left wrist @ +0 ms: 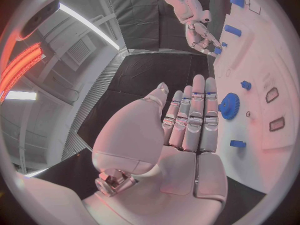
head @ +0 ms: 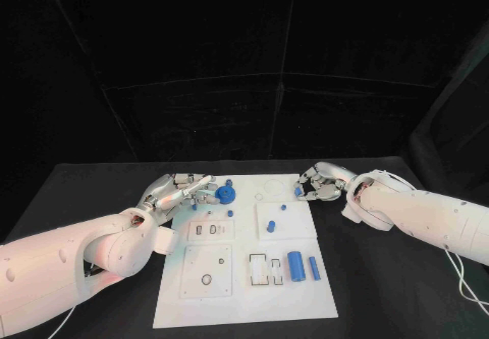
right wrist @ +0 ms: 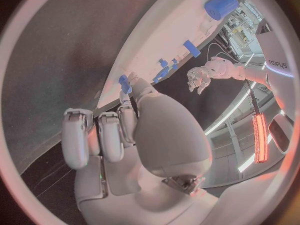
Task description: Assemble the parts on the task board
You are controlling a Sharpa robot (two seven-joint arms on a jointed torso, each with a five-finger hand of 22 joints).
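The white task board (head: 244, 296) lies in the middle of the black table. My left hand (head: 181, 189) hovers at the board's far left edge, fingers (left wrist: 194, 120) stretched out straight and holding nothing. Just beyond its fingertips a blue gear (head: 226, 194) (left wrist: 229, 105) stands on the board. A small blue part (head: 193, 205) (left wrist: 237, 143) lies close by that hand. My right hand (head: 318, 183) is at the board's far right edge with its fingers curled. It pinches a small blue part (head: 299, 191) (right wrist: 125, 83) at its fingertips.
On the board lie a blue peg (head: 271, 227), a thick blue cylinder (head: 295, 266) and a slim blue bar (head: 314, 268). Rectangular slots (head: 265, 270) and a round recess (head: 273, 188) show in the board. Bare black table surrounds it.
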